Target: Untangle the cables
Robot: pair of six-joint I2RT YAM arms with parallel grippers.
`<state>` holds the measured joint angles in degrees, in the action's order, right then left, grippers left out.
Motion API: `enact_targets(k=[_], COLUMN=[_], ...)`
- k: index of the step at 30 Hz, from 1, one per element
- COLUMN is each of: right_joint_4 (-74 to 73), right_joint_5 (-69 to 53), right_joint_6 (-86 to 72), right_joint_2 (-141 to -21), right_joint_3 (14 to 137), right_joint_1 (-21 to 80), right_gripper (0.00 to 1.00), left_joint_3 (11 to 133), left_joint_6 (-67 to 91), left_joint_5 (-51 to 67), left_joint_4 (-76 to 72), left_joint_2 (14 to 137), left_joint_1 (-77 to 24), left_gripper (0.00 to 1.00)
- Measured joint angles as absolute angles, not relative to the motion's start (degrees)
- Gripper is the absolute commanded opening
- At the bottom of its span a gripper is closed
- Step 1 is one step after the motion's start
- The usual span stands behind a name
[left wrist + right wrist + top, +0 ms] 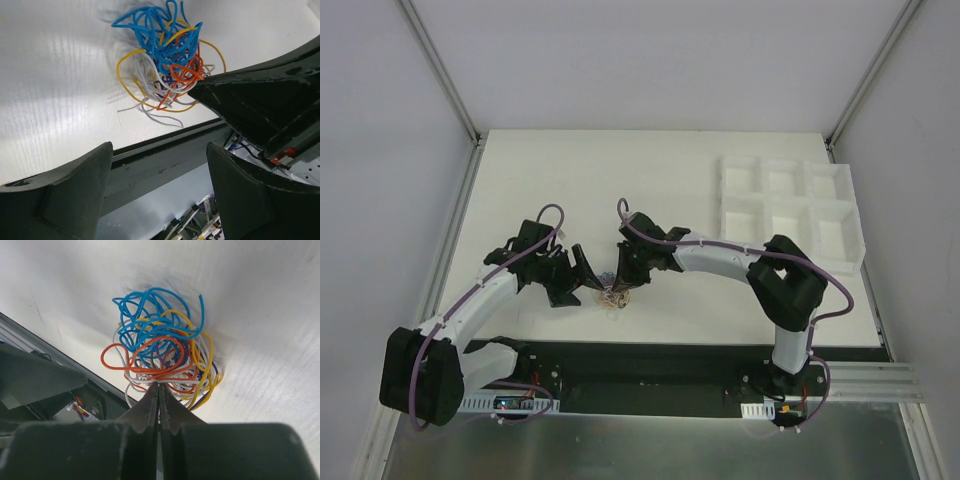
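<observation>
Left black two-finger gripper point(582, 288) sat at 9 o'clock of the tangled bundle of thin blue, orange, yellow and white cables point(614, 296), jaws spread wide and empty. The bundle lay at the 6 o'clock edge of the white tabletop point(620, 180). Right black two-finger gripper point(626, 280), at the bundle's 1 o'clock, had its jaws closed, apparently pinching a few rim strands. Risk: with nothing pinning the knot, a pull would likely drag the whole bundle, perhaps off the edge, or cinch it tighter.

No legible text or labels.
</observation>
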<state>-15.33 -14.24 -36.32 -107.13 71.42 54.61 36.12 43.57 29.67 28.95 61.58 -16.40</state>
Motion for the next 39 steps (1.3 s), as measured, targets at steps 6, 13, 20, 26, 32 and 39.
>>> enact_targets(k=[6, 13, 20, 26, 32, 39], right_joint_4=[-8.1, 0.3, 4.43, 2.44, 1.93, 3.9], right_joint_5=[-18.74, -26.06, -31.03, -32.18, -33.89, -35.55], right_joint_6=[-32.53, -30.87, -30.28, -27.75, -27.38, -28.4], right_joint_2=[-104.71, -95.57, -91.37, -91.24, -93.89, -99.63], right_joint_3=[65.49, 56.36, 54.52, 54.52, 55.48, 57.21], right_joint_1=[52.14, 47.79, 43.22, 40.77, 41.23, 44.18], right_gripper=[0.0, 0.0, 0.13, 0.3, 0.32, 0.32], left_joint_3=[37.6, 41.47, 45.23, 48.03, 48.14, 46.83], left_joint_6=[41.98, 40.21, 39.62, 39.79, 40.14, 40.38], left_joint_5=[30.09, 32.56, 33.34, 34.11, 34.04, 34.04], left_joint_4=[29.02, 27.14, 25.06, 23.11, 22.68, 22.15], left_joint_2=[68.42, 76.38, 86.19, 90.72, 90.74, 90.74], left_joint_1=[-16.4, -16.69, -20.8, -22.59, -22.57, -22.57], left_gripper=[0.75, 0.74, 0.71, 0.62, 0.53, 0.52])
